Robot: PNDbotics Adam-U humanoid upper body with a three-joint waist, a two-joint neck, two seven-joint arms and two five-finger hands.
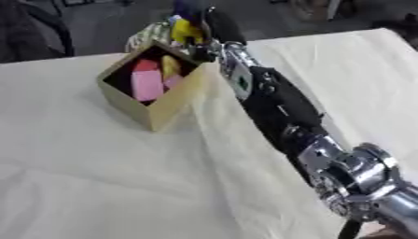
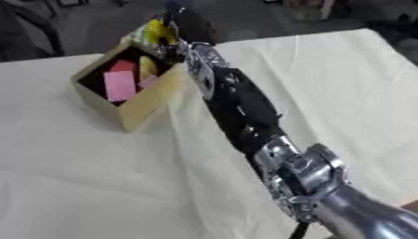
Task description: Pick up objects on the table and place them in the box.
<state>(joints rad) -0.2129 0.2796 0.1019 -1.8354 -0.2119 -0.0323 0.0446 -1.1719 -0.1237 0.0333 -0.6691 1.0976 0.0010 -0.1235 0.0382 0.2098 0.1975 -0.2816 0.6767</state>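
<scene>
The right hand [image 1: 198, 28] is gripping a yellow object [image 1: 184, 31] at the far rim of the box [image 1: 167, 109] — seemingly placing it; next, releasing it inside.

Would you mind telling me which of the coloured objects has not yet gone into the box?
The yellow object in the right hand, at the box's far corner. The pink block, red piece and yellow piece already lie inside.
</scene>
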